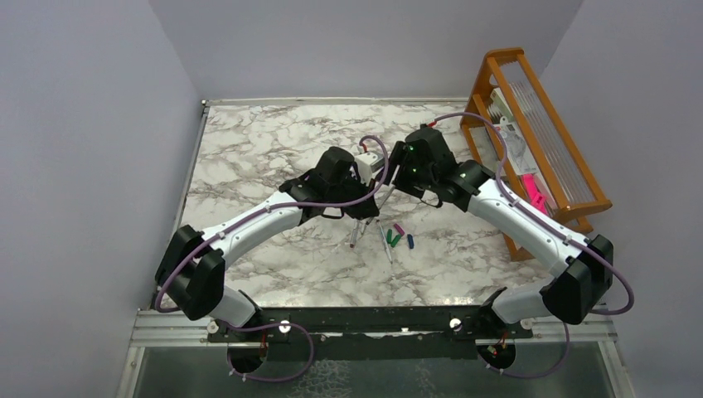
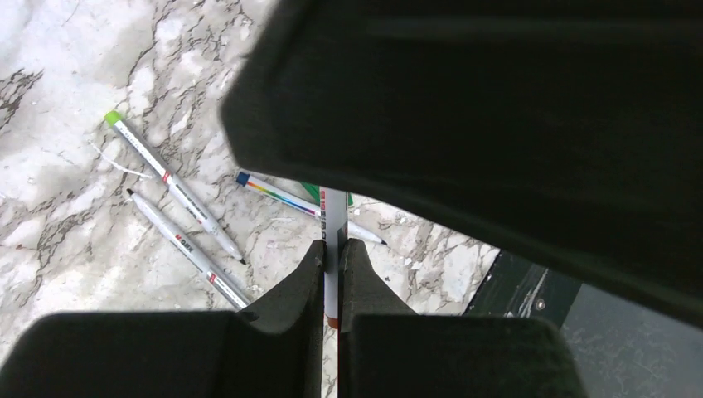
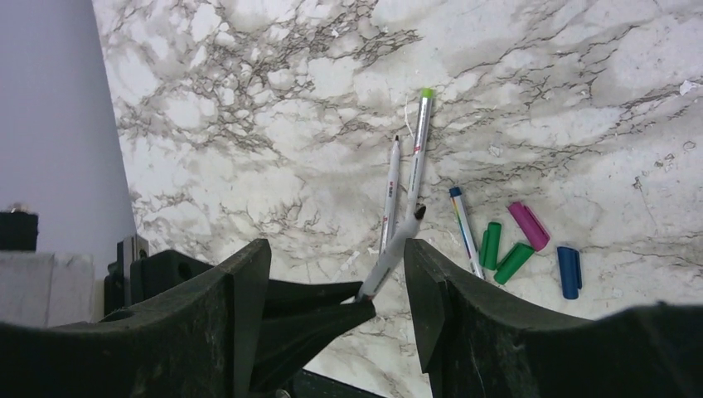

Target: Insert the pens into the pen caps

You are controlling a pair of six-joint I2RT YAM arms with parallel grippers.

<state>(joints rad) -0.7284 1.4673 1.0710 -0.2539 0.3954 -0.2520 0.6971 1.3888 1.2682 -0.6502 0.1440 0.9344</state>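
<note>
Pen (image 2: 334,207), seemingly light, stiff and slick, sits pinched mid-barrel in left gripper (image 2: 333,249), frame centre; right gripper (image 3: 336,257) stands part open

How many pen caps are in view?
4, clustered on the table: two green caps side by side, a magenta cap next to them, a blue cap slightly apart. None seems hidden.

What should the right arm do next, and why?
Probably close the right gripper on the pen: the left gripper is clamped on it, and in the right wrist view its shaft shows between the right's open jaws. The pen caps all lie on the table, so a re-grip likely comes before capping.
</note>
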